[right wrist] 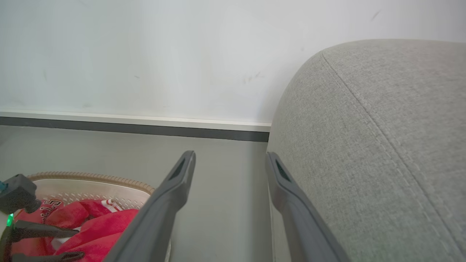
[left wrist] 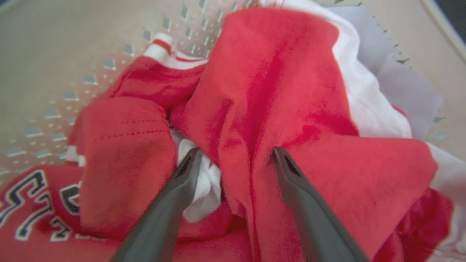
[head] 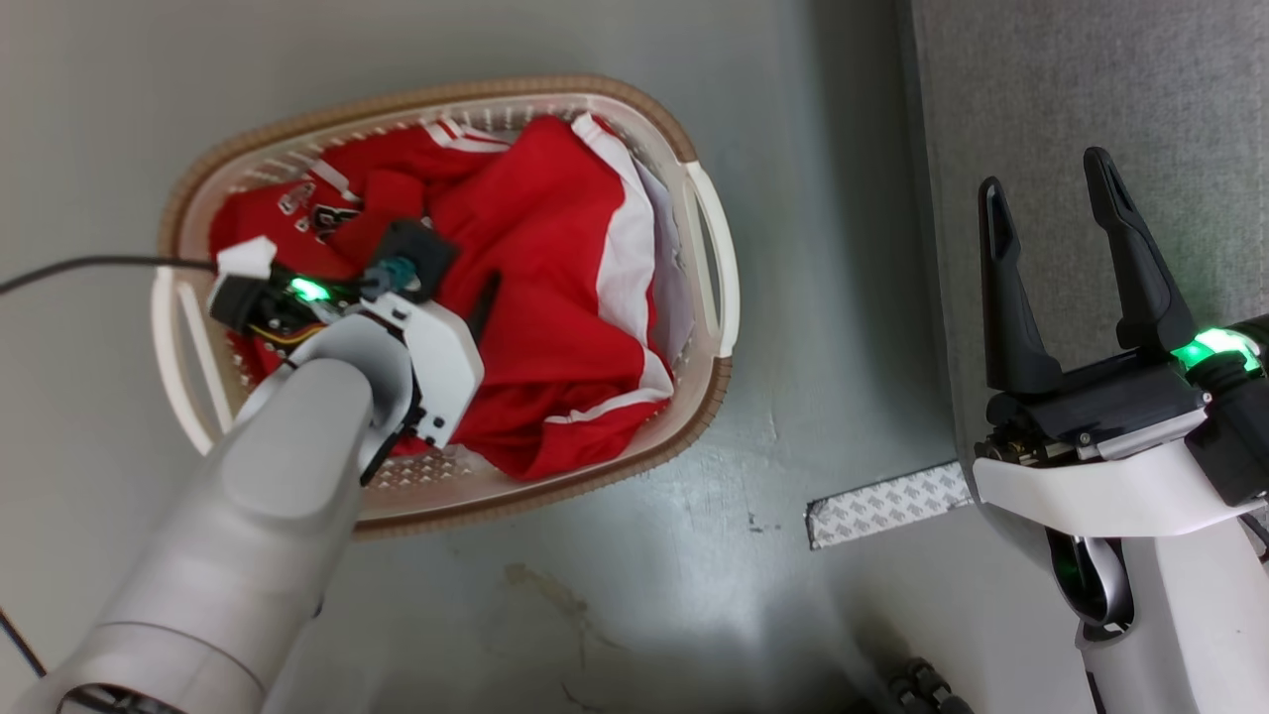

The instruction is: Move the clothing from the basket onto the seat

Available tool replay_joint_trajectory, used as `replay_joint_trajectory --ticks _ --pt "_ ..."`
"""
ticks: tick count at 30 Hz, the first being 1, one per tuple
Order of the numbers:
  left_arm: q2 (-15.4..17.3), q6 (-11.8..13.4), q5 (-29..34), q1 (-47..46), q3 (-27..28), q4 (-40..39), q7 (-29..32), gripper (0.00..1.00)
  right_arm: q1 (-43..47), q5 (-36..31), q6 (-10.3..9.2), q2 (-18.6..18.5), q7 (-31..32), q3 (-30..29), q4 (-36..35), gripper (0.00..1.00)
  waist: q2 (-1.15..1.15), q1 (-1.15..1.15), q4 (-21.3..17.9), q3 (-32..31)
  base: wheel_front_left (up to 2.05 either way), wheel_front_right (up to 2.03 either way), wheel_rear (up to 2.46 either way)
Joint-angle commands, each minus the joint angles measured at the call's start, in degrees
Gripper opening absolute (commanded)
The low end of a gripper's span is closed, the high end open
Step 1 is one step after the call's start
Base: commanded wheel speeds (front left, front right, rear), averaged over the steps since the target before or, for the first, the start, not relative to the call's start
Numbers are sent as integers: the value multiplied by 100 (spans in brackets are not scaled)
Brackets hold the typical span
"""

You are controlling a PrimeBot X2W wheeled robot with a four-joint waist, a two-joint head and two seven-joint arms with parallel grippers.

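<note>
- The left tool (left wrist: 236, 150), fingers apart, straddles a fold of the clothing (left wrist: 291, 91) in the basket (head: 615, 99).
- The right tool (right wrist: 230, 154), fingers apart, empty, just beside the seat (right wrist: 364, 145).

txt | jersey (left wrist: 276, 109) lettering (left wrist: 25, 203): blk/wht, cut off, unreadable | badge (head: 332, 216): too small

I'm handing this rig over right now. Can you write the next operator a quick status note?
Left hand: open, down in the oval white perforated basket with brown rim, fingers straddling a fold of the bright red, white-panelled jersey.
Right hand: open, empty, beside the large grey fabric sofa.
Done: reach into basket only.
Left: close, lift, carry jersey to sofa.
</note>
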Motion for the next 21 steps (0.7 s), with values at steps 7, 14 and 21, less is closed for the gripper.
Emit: replay_joint_trajectory --ticks 7,14,21 --pt "-83 11 -630 -83 -534 232 267 100 32 -16 -14 2 -16 5 -38 100 0 -1 -92 189 0 0 0" --pt "5 11 -993 -179 -1072 243 14 0 62 17 -14 2 -16 -28 37 100 0 -1 -83 54 0 0 0" --pt "-1 11 -1558 72 -1161 107 -596 0 271 -42 -14 1 -16 -153 224 100 0 -1 108 -677 0 0 0"
